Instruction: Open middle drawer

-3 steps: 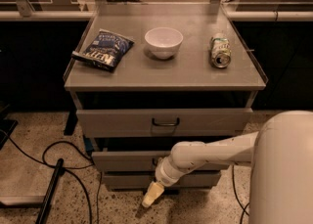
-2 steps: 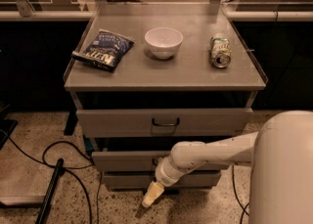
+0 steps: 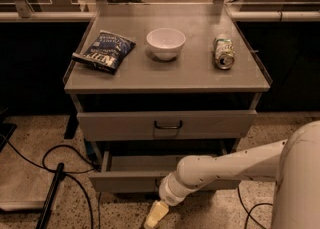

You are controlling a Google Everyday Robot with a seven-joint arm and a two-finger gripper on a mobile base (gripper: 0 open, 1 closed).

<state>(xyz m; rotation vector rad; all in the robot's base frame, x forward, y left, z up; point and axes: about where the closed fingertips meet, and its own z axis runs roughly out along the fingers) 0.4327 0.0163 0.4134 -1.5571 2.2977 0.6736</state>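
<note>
Middle drawer (image 3: 125, 180) drawn out; pull looks nearly finished.

The drawer sits under the top drawer (image 3: 210, 123), its front well forward and a strip of its inside showing. The arm (image 3: 235, 163) crosses its front and hides the handle. The tool (image 3: 155, 215) hangs just below the front's lower edge, pointing down at the floor. I cannot tell whether it is open or closed, and nothing shows in its hold. Next, I judge, either a last short pull straight outward or a clean retreat from the front without nudging it back in. Against a second ago, the drawer front lies farther out with more of the inside bared, and the tool has moved outward too. The things on the desk (image 3: 200, 75) are unmoved.
</note>
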